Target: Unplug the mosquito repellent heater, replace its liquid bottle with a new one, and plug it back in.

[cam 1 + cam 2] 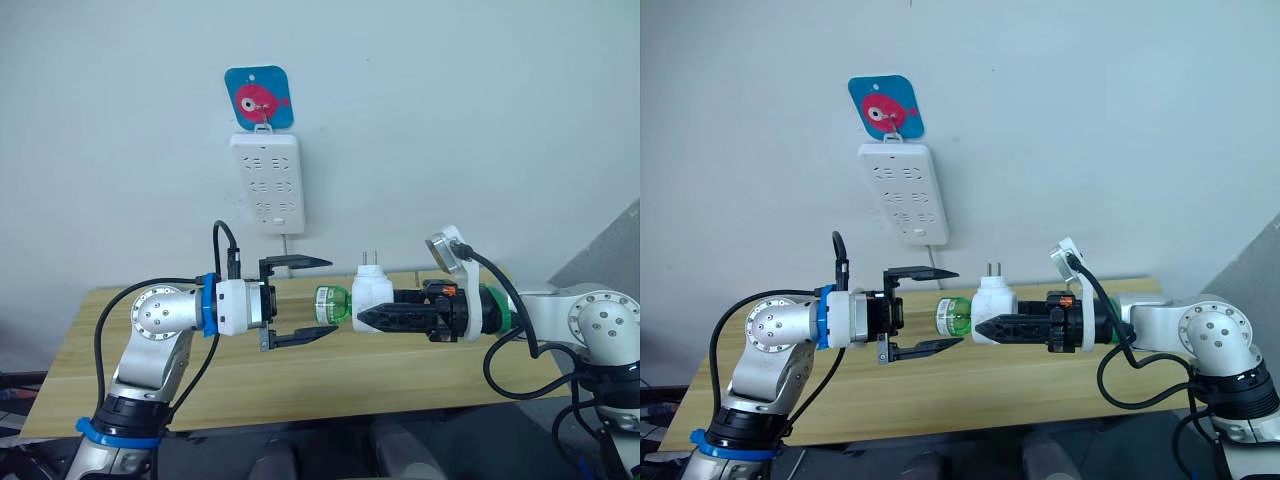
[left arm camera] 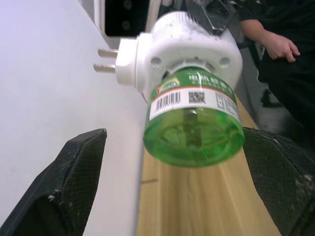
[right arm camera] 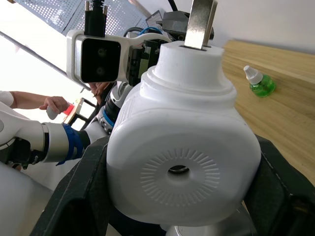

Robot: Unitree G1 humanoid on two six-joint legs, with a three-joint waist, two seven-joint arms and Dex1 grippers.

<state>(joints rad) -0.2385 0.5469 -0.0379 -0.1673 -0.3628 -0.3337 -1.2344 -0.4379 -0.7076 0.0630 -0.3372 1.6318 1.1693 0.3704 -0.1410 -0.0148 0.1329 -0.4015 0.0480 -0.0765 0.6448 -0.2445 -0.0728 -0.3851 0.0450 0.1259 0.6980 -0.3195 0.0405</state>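
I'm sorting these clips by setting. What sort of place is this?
Probably an indoor test room: a plain wall with a hung power strip, a bare wooden table, and a seated person's hand nearby.

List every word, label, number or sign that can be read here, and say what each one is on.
No text can be quoted.
Green bottle in the heater: label with a barcode, a QR code and small Chinese characters, too blurred to read.
Blue tag above the power strip: a pink fish picture, no words.
Power strip: no lettering legible.
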